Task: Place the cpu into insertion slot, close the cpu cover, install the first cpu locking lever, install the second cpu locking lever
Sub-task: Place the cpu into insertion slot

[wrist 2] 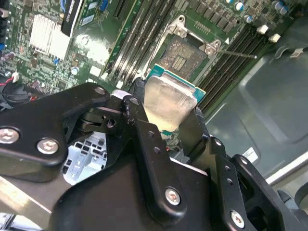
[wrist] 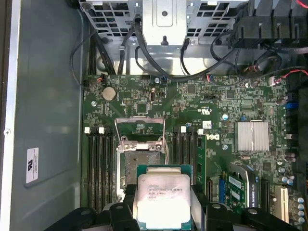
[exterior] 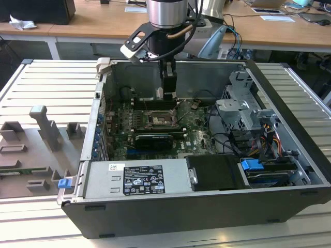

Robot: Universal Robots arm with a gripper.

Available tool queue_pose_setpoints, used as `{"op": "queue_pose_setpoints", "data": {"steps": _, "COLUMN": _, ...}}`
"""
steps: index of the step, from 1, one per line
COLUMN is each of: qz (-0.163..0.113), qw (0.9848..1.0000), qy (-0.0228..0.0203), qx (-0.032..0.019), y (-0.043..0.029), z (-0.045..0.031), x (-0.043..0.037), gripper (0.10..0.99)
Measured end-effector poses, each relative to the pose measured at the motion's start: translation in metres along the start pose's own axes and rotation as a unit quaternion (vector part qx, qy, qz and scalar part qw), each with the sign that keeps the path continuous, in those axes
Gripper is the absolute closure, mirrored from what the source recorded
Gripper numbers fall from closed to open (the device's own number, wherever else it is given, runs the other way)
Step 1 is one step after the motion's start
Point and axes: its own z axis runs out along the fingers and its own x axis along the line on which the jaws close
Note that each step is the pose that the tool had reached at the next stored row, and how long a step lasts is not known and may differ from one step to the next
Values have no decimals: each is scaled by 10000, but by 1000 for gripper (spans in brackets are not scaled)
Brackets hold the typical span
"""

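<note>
My gripper (wrist 2: 168, 113) is shut on the cpu (wrist 2: 169, 98), a flat square chip with a silver top and a green edge, gripped on two opposite sides. In the first wrist view the cpu (wrist: 162, 195) hangs above the motherboard, beside the insertion slot (wrist: 141, 161) and partly overlapping its edge. The insertion slot (wrist 2: 185, 55) lies bare with a dark centre. The cpu cover (wrist: 164, 129) is flipped open beyond the slot. A thin wire lever (wrist 2: 236, 53) sticks out free next to the socket. In the exterior view the gripper (exterior: 168, 95) reaches down inside the case just behind the insertion slot (exterior: 160, 120).
Long black memory slots (wrist: 98, 168) flank the socket on both sides. A finned heatsink (wrist: 251, 136) and an expansion card (exterior: 153, 140) sit nearby. The case walls (exterior: 106, 77), the drive cage (exterior: 243, 106), cables (exterior: 269, 134) and the power supply (exterior: 137, 178) enclose the board.
</note>
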Motion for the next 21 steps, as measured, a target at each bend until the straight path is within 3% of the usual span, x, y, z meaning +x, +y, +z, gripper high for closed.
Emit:
{"op": "queue_pose_setpoints", "data": {"steps": 3, "qz": -22, "qw": 10000, "qy": 61, "qx": 0, "y": -6, "z": 53, "x": 3, "gripper": 557}}
{"op": "queue_pose_setpoints", "data": {"steps": 7, "qz": -69, "qw": 10000, "qy": 67, "qx": 2, "y": -14, "z": 130, "x": 2, "gripper": 557}}
{"op": "queue_pose_setpoints", "data": {"steps": 21, "qz": -190, "qw": 9998, "qy": 76, "qx": 8, "y": -23, "z": 214, "x": 1, "gripper": 557}}
